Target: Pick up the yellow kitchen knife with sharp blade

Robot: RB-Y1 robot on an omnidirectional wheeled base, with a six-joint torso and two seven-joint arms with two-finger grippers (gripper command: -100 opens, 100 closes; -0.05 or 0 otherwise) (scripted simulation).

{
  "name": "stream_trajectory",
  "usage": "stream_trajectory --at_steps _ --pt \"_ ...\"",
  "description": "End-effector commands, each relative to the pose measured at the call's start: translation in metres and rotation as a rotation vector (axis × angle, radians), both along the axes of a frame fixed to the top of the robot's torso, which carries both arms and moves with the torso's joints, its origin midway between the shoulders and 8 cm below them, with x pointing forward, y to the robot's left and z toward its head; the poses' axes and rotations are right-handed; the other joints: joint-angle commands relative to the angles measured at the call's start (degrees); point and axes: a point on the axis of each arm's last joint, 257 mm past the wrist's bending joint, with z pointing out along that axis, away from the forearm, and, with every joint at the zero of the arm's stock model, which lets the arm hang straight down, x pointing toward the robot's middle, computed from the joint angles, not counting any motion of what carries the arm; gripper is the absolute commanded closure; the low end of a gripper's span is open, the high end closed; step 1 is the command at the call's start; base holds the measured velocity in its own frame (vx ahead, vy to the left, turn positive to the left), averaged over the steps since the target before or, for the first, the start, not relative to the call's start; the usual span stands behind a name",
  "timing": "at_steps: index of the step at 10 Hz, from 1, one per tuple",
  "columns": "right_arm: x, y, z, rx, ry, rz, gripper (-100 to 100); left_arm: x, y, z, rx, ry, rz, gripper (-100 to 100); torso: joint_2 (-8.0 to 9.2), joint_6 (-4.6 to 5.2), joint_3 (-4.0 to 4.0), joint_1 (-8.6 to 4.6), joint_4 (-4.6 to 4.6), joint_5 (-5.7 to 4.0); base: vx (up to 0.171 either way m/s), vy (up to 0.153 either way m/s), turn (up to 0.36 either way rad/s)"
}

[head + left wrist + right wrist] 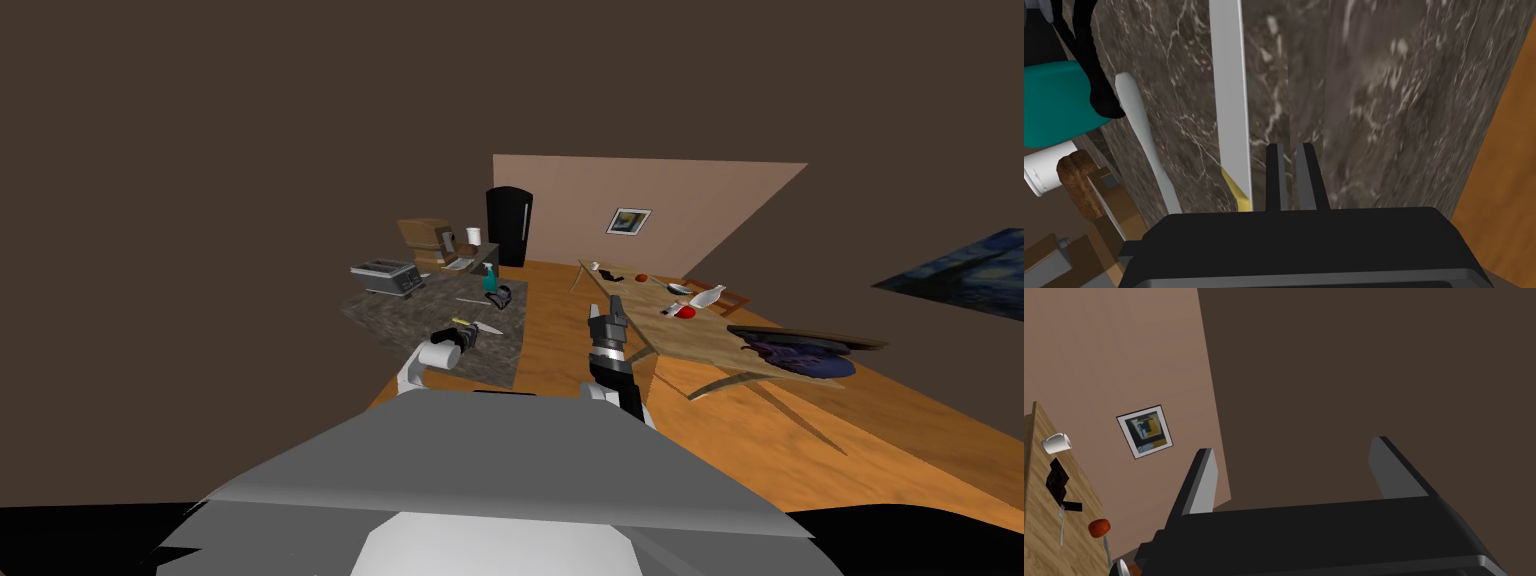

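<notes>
The knife [1230, 100] lies flat on the dark marble countertop [1384, 100], with a long pale blade and a yellow handle [1236, 192]. My left gripper [1289, 148] hangs low over the counter, shut with nothing between its fingers [1274, 175]. The handle lies just beside them, apart from both. In the head view the knife [480, 325] lies near the counter's front edge with the left gripper [466, 334] right at it. My right gripper [612, 308] is raised between counter and table, open and empty [1296, 478].
A white utensil [1143, 135] lies parallel to the knife, on the side away from my fingers. A teal bottle [490, 281], a black object [1091, 60] and a toaster [385, 275] stand farther back. A wooden table [700, 350] stands to the right, a black fridge [509, 226] behind.
</notes>
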Motion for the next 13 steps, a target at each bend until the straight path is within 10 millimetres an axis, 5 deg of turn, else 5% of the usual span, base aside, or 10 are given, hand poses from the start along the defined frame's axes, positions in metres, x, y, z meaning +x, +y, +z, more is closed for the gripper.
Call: stream_trajectory --at_steps 1,5,7,13 --pt "0.000 0.000 0.000 0.000 0.000 0.000 0 0.013 -0.002 0.024 -0.003 -0.056 -0.005 100 0.00 0.00 0.00 0.00 0.00 0.00 -0.008 0.003 0.007" --pt "0.000 0.000 0.000 0.000 0.000 0.000 0 0.010 -0.003 0.030 -0.003 -0.055 -0.009 100 -0.17 0.11 0.11 -0.06 0.40 -0.15 -0.006 0.006 0.011" --pt "0.000 0.000 0.000 0.000 0.000 0.000 0 0.013 -0.008 0.029 -0.003 -0.041 -0.026 -100 -0.19 0.12 0.10 -0.08 0.39 -0.15 -0.008 0.015 0.008" --pt "0.000 0.000 0.000 0.000 0.000 0.000 0 0.033 -0.028 0.024 0.006 0.035 -0.095 -100 -0.03 0.11 0.19 0.20 0.42 -0.09 -0.047 0.077 0.013"
